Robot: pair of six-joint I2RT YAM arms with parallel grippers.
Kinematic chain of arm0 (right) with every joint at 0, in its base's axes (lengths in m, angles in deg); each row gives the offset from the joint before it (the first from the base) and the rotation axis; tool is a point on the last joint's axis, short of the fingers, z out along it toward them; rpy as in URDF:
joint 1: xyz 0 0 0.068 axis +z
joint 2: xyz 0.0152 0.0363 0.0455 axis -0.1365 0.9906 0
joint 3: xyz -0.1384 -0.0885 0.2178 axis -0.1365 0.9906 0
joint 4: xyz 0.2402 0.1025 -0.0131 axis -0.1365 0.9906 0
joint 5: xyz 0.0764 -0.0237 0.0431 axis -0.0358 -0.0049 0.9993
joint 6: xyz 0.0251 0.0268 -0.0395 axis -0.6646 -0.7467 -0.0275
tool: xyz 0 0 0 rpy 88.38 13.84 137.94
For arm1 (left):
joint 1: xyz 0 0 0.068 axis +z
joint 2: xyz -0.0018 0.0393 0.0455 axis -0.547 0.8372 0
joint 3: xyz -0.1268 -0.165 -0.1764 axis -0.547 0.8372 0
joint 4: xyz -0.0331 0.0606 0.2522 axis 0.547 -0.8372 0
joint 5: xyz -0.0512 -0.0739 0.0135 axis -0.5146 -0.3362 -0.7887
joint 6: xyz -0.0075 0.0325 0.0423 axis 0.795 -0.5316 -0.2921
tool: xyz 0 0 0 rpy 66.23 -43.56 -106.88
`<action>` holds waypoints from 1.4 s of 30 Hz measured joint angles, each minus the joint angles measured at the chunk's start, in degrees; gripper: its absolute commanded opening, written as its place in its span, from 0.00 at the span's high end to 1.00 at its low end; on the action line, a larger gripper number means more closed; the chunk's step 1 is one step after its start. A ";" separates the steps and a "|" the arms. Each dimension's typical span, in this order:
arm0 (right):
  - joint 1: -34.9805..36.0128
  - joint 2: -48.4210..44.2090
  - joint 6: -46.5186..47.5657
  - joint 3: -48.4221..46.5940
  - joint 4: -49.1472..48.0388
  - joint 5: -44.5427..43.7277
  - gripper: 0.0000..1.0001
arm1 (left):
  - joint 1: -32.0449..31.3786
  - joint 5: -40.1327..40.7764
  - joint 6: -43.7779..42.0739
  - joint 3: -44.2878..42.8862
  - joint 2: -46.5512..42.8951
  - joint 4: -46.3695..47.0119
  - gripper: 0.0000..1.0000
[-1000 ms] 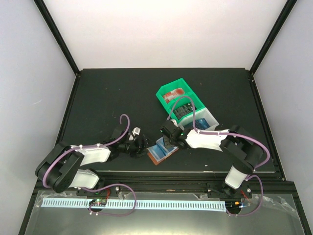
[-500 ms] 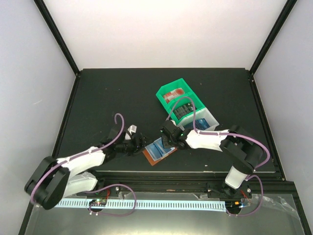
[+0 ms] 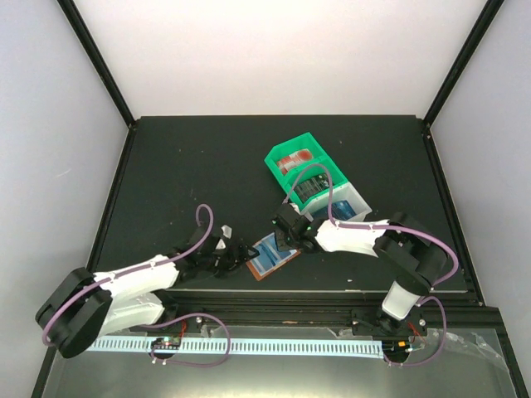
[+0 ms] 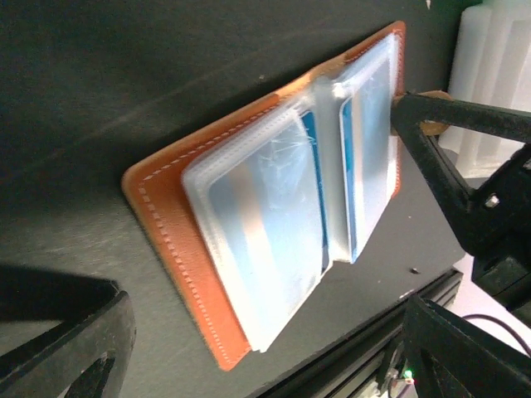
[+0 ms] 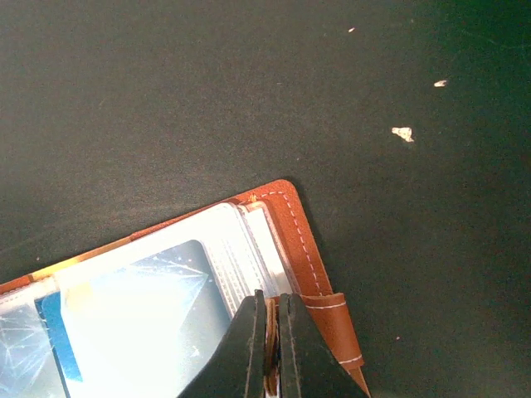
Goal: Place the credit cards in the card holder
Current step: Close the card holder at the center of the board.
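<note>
My right fingers clamp one edge of the card holder, left fingers apart beside it; a slipping pinch could let it close.

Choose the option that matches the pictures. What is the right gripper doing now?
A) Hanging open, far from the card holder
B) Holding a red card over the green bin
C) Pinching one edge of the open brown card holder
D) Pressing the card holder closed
C: in the right wrist view the right gripper is shut on the strap edge of the card holder, which lies open.
</note>
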 measured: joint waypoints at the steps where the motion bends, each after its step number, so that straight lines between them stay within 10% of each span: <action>1: 0.00 0.00 -0.02 0.00 0.00 0.04 0.99 | -0.37 -0.04 0.50 -0.15 0.90 1.07 0.10; 42: -7.39 -0.57 -0.24 8.72 -19.19 20.44 0.99 | -1.51 -2.99 -0.83 0.79 9.88 32.06 0.13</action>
